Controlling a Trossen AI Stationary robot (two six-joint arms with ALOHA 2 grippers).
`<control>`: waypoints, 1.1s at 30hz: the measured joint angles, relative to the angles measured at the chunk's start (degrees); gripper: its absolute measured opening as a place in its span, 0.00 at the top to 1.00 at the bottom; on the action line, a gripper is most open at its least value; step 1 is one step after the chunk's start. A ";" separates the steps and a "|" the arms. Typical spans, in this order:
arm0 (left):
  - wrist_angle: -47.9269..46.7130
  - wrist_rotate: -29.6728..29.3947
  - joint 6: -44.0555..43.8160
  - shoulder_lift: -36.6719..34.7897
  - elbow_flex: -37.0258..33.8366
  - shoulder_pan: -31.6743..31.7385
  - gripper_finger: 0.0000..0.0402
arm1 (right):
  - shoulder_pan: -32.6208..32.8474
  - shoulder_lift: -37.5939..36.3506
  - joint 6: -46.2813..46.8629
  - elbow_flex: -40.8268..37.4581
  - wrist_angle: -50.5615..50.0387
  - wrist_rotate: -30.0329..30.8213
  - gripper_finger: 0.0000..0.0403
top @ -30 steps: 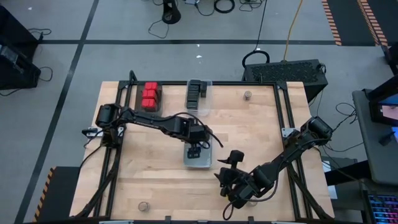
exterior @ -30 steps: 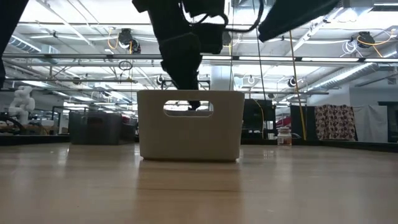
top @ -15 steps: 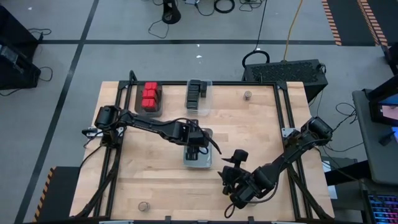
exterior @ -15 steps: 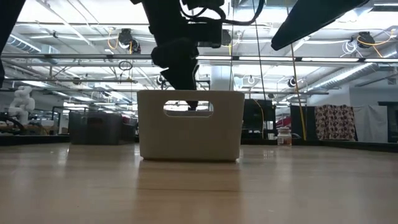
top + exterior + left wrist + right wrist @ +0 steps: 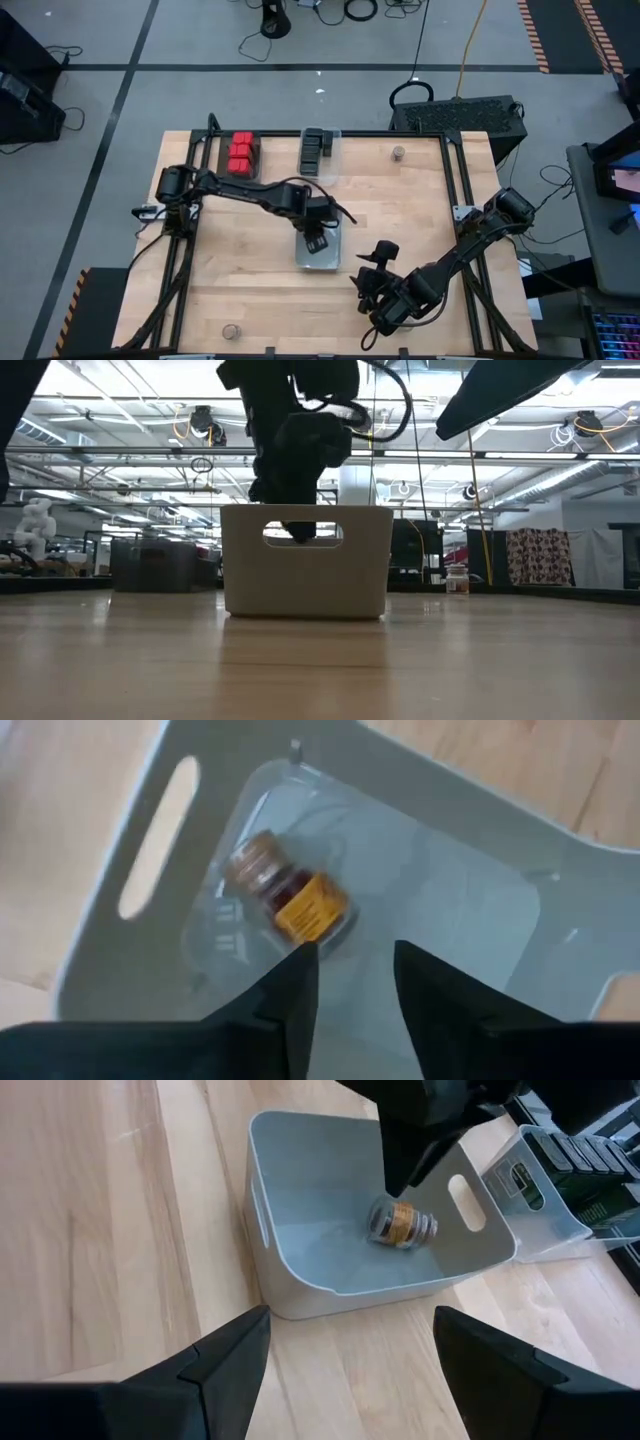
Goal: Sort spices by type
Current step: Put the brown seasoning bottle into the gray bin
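Observation:
A small jar [image 5: 290,900] with a brown lid and a yellow label lies on its side on the floor of the pale grey bin [image 5: 303,260] at mid-table. The right wrist view also shows this jar [image 5: 402,1223]. My left gripper [image 5: 350,985] reaches down into the bin from above. It is open, with a narrow gap and nothing between its fingers, and the jar lies just beyond one fingertip. My right gripper [image 5: 345,1370] hangs open over the table's near right part, facing the bin. Red boxes [image 5: 241,155] and black boxes [image 5: 316,150] stand in two bins at the far edge. My left gripper points down into the bin, and one fingertip [image 5: 300,960] stands right beside the jar's labelled side [image 5: 318,925]. I cannot tell whether it touches the jar. Nothing lies between the two fingers.
One loose jar [image 5: 398,153] stands near the far edge, right of the black boxes. Another jar [image 5: 232,331] stands at the near left edge. The clear bin with the black boxes [image 5: 575,1175] lies just beyond the grey bin. Bare wood [image 5: 240,270] lies left of the grey bin.
My left gripper has stayed over the grey bin, and its wrist has rolled about the line of its fingers. The bin has not moved.

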 joint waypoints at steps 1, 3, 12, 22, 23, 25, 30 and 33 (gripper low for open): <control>-0.02 0.14 -0.42 0.27 0.00 0.11 0.64 | 0.02 0.00 0.00 0.00 -0.02 -0.02 0.35; -0.44 0.24 -0.57 0.71 0.00 0.30 0.58 | 0.02 0.00 -0.01 0.00 -0.04 -0.06 0.35; -0.64 0.61 -0.73 1.54 0.00 0.25 0.33 | 0.00 0.00 -0.38 0.00 -0.07 -0.11 0.35; 4.05 -0.76 -10.12 1.54 0.00 0.29 0.27 | 2.59 -0.80 2.24 0.00 -8.35 6.61 0.35; 4.42 -1.20 -10.17 1.54 0.00 0.14 0.27 | 2.94 -1.22 4.30 0.00 -11.15 7.72 0.35; 4.37 -3.28 -10.85 1.52 0.00 -0.18 0.27 | 3.39 -2.03 8.91 0.00 -16.64 9.82 0.35; 4.26 -9.02 -15.73 1.52 0.00 -0.75 0.27 | 2.94 -4.58 15.63 0.00 -27.19 12.65 0.35; 4.71 -10.05 -20.72 1.52 0.00 -1.18 0.27 | 1.56 -6.67 15.75 0.00 -31.53 13.62 0.35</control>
